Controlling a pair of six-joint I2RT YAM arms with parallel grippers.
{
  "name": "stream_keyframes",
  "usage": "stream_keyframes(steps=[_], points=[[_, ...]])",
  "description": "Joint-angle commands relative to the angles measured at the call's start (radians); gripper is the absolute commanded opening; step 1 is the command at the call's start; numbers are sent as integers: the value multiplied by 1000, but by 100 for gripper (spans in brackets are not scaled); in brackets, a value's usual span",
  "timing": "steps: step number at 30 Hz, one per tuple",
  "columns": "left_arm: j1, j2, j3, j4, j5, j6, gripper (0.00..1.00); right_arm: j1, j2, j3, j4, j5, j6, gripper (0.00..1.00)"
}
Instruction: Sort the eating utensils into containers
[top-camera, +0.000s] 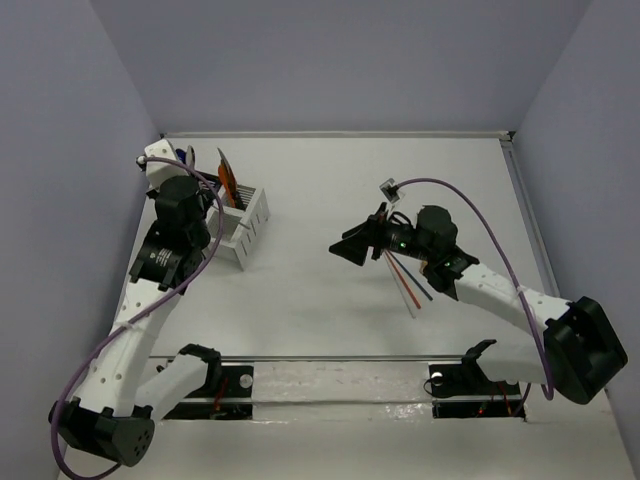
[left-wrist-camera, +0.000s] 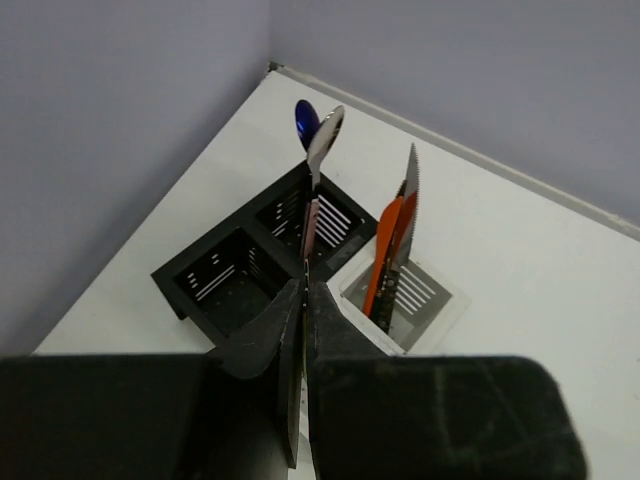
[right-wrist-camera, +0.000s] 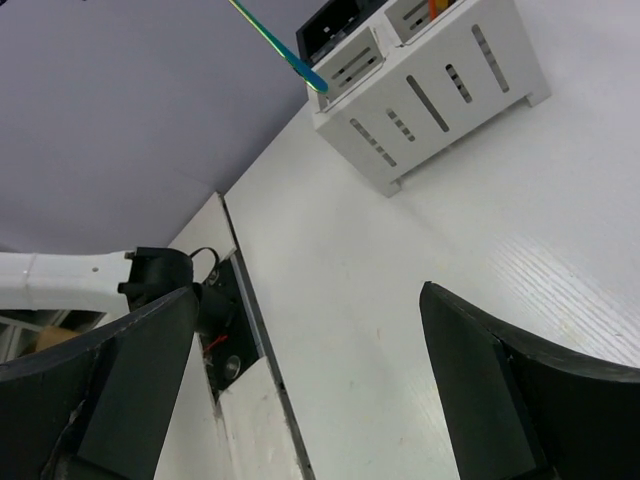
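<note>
My left gripper is shut on a slim stick, and a silver spoon stands upright in the black container. A blue spoon rises just behind it. The joined white container holds an orange utensil and a serrated silver knife. In the top view the left gripper hides the black box beside the white container. My right gripper hovers open over mid-table with nothing between its fingers. Red, blue and white sticks lie just right of it.
The containers sit in the far left corner, close to the left wall. In the right wrist view a slim green-blue stick crosses in front of the white container. The arm bases and a metal rail line the near edge.
</note>
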Motion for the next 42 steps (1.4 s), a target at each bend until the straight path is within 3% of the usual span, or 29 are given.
stream_keyframes(steps=[1,18,22,27,42], points=[[28,26,35,1,-98,61,0,-10,-1,6,10,32,-26,97],[48,119,-13,197,-205,139,0,-19,51,10,18,20,-15,93],[48,135,-13,256,-386,225,0,-19,60,13,24,14,-14,93],[57,170,8,311,-469,299,0,-19,82,15,35,-4,-6,92],[201,268,36,382,-440,302,0,-19,94,16,45,-21,-3,92]])
